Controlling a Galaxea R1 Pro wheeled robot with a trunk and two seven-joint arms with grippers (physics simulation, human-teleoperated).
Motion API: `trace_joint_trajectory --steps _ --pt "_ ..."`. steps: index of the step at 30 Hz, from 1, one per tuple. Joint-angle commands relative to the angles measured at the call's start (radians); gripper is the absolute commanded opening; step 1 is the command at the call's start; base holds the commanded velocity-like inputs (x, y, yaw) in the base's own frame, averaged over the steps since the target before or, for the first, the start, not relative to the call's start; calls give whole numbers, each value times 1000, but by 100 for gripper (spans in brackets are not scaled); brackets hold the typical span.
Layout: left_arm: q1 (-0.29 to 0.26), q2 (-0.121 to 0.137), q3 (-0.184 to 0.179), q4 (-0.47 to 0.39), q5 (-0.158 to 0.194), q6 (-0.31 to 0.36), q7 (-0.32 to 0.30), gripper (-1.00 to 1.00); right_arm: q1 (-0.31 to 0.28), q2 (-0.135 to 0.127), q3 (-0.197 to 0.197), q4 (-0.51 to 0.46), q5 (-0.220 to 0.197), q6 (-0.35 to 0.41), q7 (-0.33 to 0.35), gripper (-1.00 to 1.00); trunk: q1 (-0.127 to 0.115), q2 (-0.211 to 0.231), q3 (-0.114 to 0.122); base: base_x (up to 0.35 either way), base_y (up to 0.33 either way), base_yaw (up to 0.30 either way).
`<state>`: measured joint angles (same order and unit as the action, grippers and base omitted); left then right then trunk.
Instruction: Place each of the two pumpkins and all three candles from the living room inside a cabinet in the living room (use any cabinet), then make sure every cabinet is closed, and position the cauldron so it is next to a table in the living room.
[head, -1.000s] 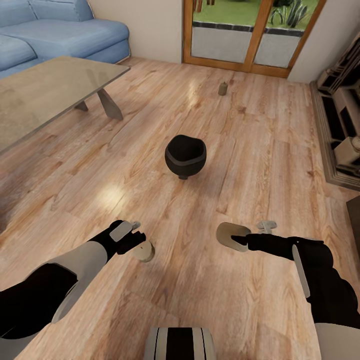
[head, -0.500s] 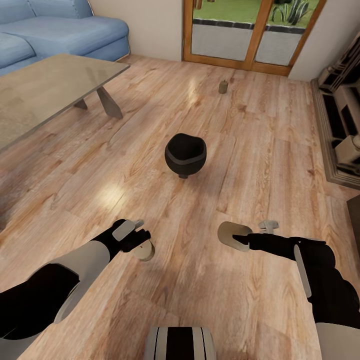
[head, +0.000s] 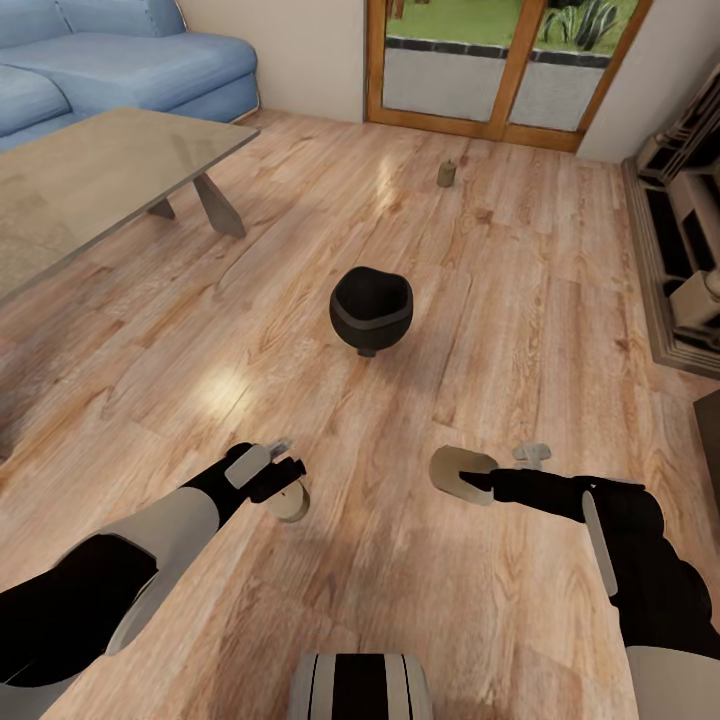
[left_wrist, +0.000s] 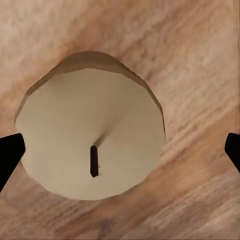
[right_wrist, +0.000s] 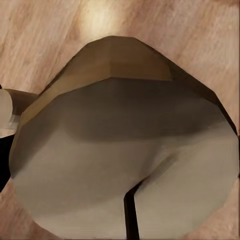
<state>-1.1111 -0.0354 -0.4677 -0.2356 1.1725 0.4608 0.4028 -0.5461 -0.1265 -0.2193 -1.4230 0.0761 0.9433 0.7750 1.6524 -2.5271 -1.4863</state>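
Note:
A beige candle (head: 292, 503) stands upright on the wood floor, and my left gripper (head: 278, 478) hovers just over it. In the left wrist view this candle (left_wrist: 92, 135) sits between the two dark fingertips (left_wrist: 10, 155), which stand apart from its sides, so the gripper is open. My right gripper (head: 478, 482) is shut on a second candle (head: 458, 470), held tilted above the floor; that candle (right_wrist: 130, 150) looms very close in the right wrist view. A third candle (head: 446, 174) stands far off near the glass door. The black cauldron (head: 371, 310) sits mid-floor, ahead of both grippers. The glass-topped table (head: 110, 170) is at the far left.
A blue sofa (head: 120, 60) stands behind the table. An ornate beige-and-black fireplace (head: 690, 260) lines the right wall, with a dark corner (head: 710, 425) just below it. A wood-framed glass door (head: 500, 70) closes the far end. Bare wood floor surrounds the cauldron.
My left gripper has edged a little toward the standing candle. The right gripper with its candle has shifted slightly left. The view dipped slightly at first.

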Motion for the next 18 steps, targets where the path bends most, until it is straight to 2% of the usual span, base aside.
trace_joint_trajectory --steps 1,5,13,18 --pt "6 -1 0 3 4 -6 3 100 -1 -1 0 0 -1 0 0 -100 0 0 0 0 0 0" --pt "29 -3 0 2 22 -28 17 100 -4 -2 1 1 -2 0 0 -100 0 0 0 0 0 0" --pt "39 -4 0 1 24 -73 19 100 -5 4 0 1 -2 0 0 -100 0 0 0 0 0 0" --pt "39 -3 0 0 24 -76 19 100 -5 4 0 1 -2 0 0 -100 0 0 0 0 0 0"
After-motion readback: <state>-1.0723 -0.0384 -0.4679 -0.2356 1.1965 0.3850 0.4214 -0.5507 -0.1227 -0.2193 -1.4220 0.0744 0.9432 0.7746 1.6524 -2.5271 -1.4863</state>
